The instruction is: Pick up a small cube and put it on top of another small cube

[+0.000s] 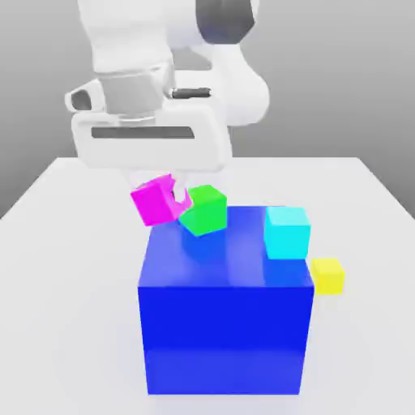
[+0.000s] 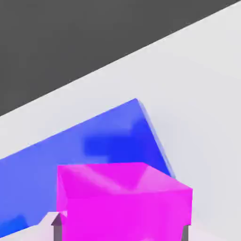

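Exterior view: seen upper left of centre, gripper (image 1: 168,197) closed on magenta cube (image 1: 155,203). Magenta tilted, close beside bright green cube (image 1: 205,211), the target, at the far edge of big blue cube (image 1: 227,324); cannot tell if touching. Cyan cube (image 1: 287,233) to the exterior view's right on blue, yellow cube (image 1: 327,277) beyond; leave both alone. Raise first, clear of green's top; risk of shoving green if moved straight sideways. Then shift over green, level and match faces, lower slowly, release only after full contact, back off straight up.

Hand view: magenta pinched between the fingertips, blue behind. Keep grip firm, watch for slip.
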You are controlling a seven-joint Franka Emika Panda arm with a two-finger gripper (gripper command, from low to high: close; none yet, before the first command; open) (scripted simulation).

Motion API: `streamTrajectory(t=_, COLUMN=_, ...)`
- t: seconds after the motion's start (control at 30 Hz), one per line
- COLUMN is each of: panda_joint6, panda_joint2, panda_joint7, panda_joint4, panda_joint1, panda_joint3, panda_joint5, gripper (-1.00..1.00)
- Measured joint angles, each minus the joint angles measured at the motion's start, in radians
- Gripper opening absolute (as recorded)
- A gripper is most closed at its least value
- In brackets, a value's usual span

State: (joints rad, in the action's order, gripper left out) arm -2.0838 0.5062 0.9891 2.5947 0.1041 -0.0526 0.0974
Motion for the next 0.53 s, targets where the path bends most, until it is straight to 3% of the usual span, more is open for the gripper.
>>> streamTrajectory(t=0.27, panda_joint6=0.162, panda_joint2=0.285, panda_joint7=0.099, panda_joint4=0.117, panda_joint1=-0.004, panda_joint3=0.104, panda_joint5=-0.038, gripper=-1.00)
streamTrajectory(t=0.4, panda_joint6=0.046, panda_joint2=0.275, panda_joint7=0.108, panda_joint4=0.224, panda_joint1=-0.007, panda_joint3=0.122, panda_joint5=-0.036, gripper=-1.00)
streamTrajectory(t=0.43, panda_joint6=0.010, panda_joint2=0.265, panda_joint7=0.108, panda_joint4=0.249, panda_joint1=-0.008, panda_joint3=0.123, panda_joint5=-0.034, gripper=1.00)
streamTrajectory(t=0.53, panda_joint6=0.010, panda_joint2=0.265, panda_joint7=0.108, panda_joint4=0.249, panda_joint1=-0.008, panda_joint3=0.123, panda_joint5=-0.033, gripper=1.00)
